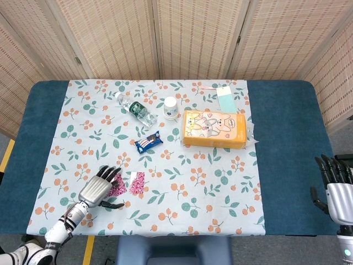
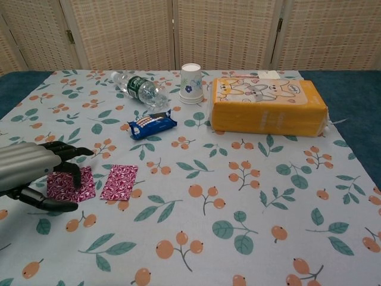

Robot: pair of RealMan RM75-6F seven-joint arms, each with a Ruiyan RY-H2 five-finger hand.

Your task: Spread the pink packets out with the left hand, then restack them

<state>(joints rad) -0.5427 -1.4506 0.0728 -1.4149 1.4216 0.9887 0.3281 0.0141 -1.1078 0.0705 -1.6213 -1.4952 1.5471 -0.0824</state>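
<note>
We see a floral tablecloth (image 1: 182, 193) on a blue table (image 1: 287, 143), wicker screens (image 1: 193, 38) behind. Two pink packets lie near-left, apart: the left packet (image 2: 70, 185) sits under the left hand (image 2: 33, 170), whose fingers (image 2: 70, 168) spread flat and press on it, gripping nothing; the right packet (image 2: 119, 182) lies free. The right hand (image 1: 337, 187) hangs off the table's right edge, fingers apart, empty.

On the floral tablecloth (image 1: 220, 190) lie two pink packets (image 2: 119, 182) (image 2: 70, 185), one water bottle (image 1: 137, 110), one paper cup (image 1: 171, 107), one blue snack wrapper (image 1: 149, 142), one orange tissue pack (image 1: 214, 129) and one card (image 1: 226, 99).
</note>
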